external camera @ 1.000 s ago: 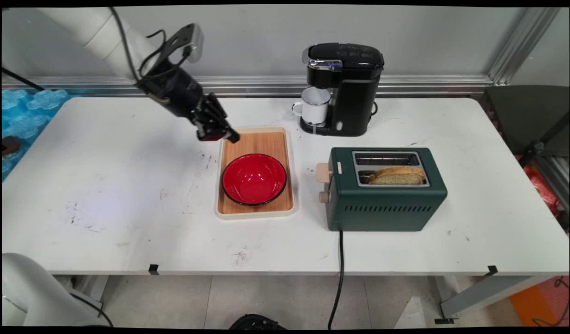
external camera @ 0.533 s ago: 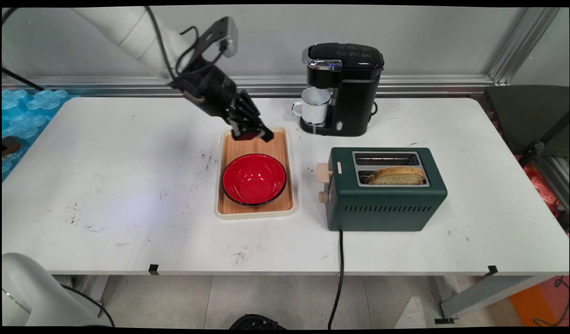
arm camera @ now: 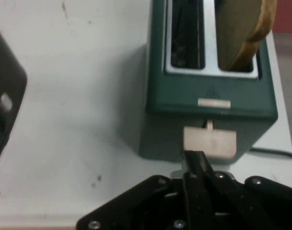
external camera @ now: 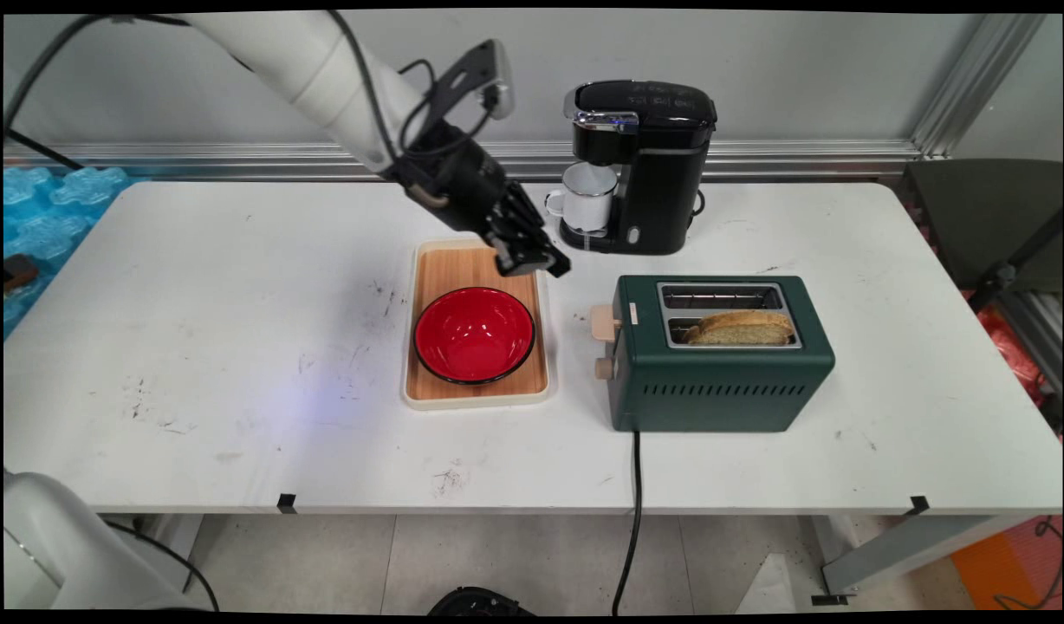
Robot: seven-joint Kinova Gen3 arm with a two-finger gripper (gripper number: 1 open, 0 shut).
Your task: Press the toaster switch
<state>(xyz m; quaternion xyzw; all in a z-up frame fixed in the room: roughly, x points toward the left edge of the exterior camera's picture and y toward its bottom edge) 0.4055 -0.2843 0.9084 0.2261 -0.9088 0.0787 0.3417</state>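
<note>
My black gripper (external camera: 542,263) hangs over the far right corner of a wooden tray (external camera: 519,269), tilted down toward the right. Its fingers are shut with nothing between them; in the hand view the gripper (arm camera: 196,162) is pressed together in front of the cream lever (arm camera: 210,142) of a green toaster (arm camera: 208,96). The toaster (external camera: 721,381) stands right of the tray, a slice of bread (external camera: 744,328) upright in its near slot, and its far slot holds nothing. A red bowl (external camera: 473,334) rests on the tray, below and left of the gripper.
A black coffee machine (external camera: 649,165) with a white mug (external camera: 587,198) under its spout stands at the back, just right of the gripper. The toaster's black cord (external camera: 632,485) runs off the table's front edge. Blue packaging (external camera: 47,208) lies beyond the table's left end.
The arm has swung to the right, carrying the gripper from the tray's far left corner across its far edge to its far right corner, closer to the toaster. Nothing on the table moved.
</note>
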